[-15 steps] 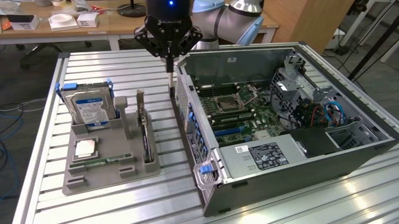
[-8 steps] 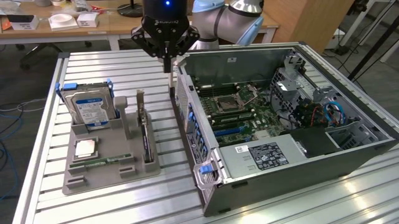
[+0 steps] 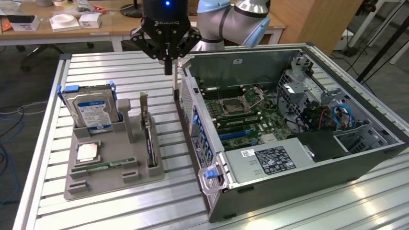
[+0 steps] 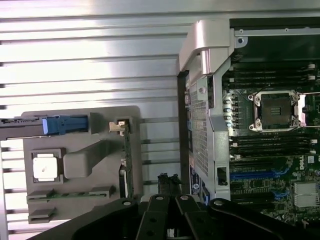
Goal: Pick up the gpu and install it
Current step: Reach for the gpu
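Tool [image 3: 168, 67] fingers are pressed tight together, and the tool hangs in the air over the bench [image 3: 96, 215], pointing straight down, just beside the far corner of the open computer case [image 3: 319, 177]. It is apart from the gpu [image 3: 149, 143]. The gpu stands up on its long edge in a slot of the grey tray [image 3: 108, 184], on the side of the tray closest to the case. Its long side runs from the far end of the bench toward the near end, in line with the wall of the case. Its silver metal end [image 3: 143, 103] is at the far end, the end nearer the tool, and it sticks up tall and thin. From the exterior view the card looks like a thin dark strip with a bit of green, because it is seen almost edge on. Its bottom edge is down in the slot and cannot be seen, and the black cooler is hard to make out. In the wrist view the gpu [image 4: 128, 165] is just a thin line seen from above, with the shiny end [image 4: 119, 126] at one tip. A hard drive [image 3: 95, 112] with a blue label stands in the same tray, on the exterior view's left of the gpu. The arm is cut off at the top of the exterior view.
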You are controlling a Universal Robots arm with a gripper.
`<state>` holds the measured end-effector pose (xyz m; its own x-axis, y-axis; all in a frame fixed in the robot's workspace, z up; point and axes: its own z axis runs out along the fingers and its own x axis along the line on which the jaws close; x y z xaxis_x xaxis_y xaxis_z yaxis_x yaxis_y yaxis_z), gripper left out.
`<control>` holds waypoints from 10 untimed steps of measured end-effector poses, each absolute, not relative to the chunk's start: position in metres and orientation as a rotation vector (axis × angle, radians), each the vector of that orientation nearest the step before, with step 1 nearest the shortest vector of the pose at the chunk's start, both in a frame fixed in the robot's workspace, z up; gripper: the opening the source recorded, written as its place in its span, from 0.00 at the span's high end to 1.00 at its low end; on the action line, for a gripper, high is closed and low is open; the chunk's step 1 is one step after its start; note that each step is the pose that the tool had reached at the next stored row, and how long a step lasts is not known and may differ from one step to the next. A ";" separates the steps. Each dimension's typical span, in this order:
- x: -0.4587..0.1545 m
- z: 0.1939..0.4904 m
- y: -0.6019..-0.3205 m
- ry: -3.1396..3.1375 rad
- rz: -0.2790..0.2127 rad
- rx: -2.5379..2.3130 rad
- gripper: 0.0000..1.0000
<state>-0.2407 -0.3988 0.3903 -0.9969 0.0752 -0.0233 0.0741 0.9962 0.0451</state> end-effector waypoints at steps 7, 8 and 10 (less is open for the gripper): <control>-0.246 0.390 -0.399 3.114 0.069 0.117 0.89; -0.246 0.390 -0.399 3.114 0.069 0.117 0.89; -0.248 0.390 -0.399 3.114 0.069 0.117 0.89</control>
